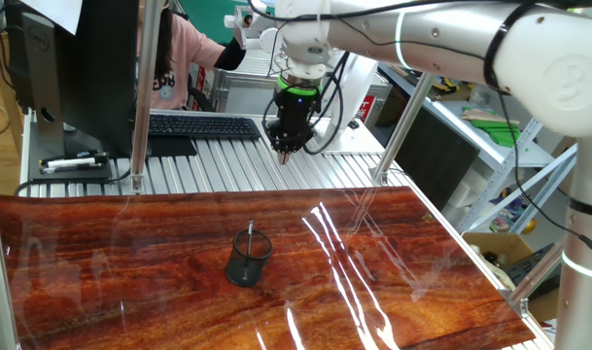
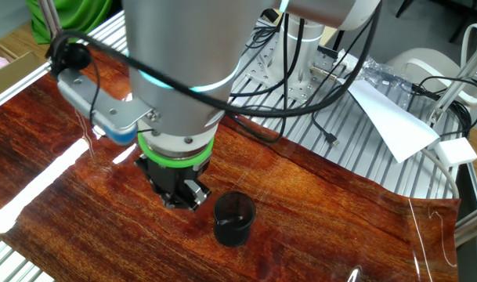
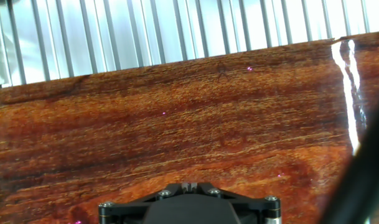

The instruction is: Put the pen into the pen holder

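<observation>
The pen holder (image 1: 248,262), a small black mesh cup, stands upright on the wooden table top. The pen (image 1: 251,234), thin and silver-grey, stands inside it with its upper end above the rim. My gripper (image 1: 284,153) hangs high above the table's far edge, well apart from the cup, fingers together and empty. In the other fixed view the gripper (image 2: 181,199) is just left of the cup (image 2: 233,220); I cannot make out the pen there. The hand view shows only my closed fingertips (image 3: 189,185) over bare wood; cup and pen are out of view.
Behind the wooden top (image 1: 402,282) is a slatted aluminium surface (image 1: 218,160) with a keyboard (image 1: 203,125), a monitor (image 1: 82,68) and upright posts (image 1: 138,107). A person in pink (image 1: 174,63) sits beyond. Cables and white paper (image 2: 395,117) lie on the slats.
</observation>
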Controlling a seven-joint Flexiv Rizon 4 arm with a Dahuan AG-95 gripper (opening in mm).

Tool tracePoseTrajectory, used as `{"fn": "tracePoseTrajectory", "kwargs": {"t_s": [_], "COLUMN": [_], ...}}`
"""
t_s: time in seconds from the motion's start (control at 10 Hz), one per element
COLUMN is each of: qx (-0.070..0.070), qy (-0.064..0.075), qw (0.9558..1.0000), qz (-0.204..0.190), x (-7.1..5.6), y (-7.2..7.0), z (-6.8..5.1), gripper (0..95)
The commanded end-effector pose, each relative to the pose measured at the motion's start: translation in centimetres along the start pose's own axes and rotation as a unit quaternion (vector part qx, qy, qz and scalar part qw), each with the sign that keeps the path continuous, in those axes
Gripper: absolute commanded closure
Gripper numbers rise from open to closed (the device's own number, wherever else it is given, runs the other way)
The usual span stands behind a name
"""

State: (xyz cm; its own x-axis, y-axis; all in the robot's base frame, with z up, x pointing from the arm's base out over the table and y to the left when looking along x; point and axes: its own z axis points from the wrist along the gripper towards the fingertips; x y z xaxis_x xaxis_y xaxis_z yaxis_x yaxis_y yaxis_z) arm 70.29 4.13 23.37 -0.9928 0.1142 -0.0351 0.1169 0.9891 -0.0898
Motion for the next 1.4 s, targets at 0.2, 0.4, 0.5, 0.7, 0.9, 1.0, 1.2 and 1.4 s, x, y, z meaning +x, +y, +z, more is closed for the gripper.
{"fn": "tracePoseTrajectory", "kwargs": {"t_s": [0.2, 0.4, 0.5, 0.7, 0.9, 1.0, 1.2, 1.4], "qx": [0.001, 0.0, 0.0, 0.001, 0.0, 0.001, 0.0, -0.002], "qy": [0.006, 0.008, 0.008, 0.007, 0.006, 0.006, 0.005, 0.005], "qw": [1.0, 1.0, 1.0, 1.0, 1.0, 1.0, 0.9999, 1.0], "qz": [0.006, 0.005, 0.006, 0.006, 0.007, 0.008, 0.01, 0.008], "x": [-0.36, -0.35, -0.35, -0.35, -0.35, -0.35, -0.35, -0.35], "y": [0.11, 0.11, 0.11, 0.12, 0.12, 0.12, 0.12, 0.12], "z": [-0.11, -0.12, -0.12, -0.12, -0.12, -0.12, -0.12, -0.12], "gripper": [95.0, 95.0, 95.0, 95.0, 95.0, 95.0, 95.0, 95.0]}}
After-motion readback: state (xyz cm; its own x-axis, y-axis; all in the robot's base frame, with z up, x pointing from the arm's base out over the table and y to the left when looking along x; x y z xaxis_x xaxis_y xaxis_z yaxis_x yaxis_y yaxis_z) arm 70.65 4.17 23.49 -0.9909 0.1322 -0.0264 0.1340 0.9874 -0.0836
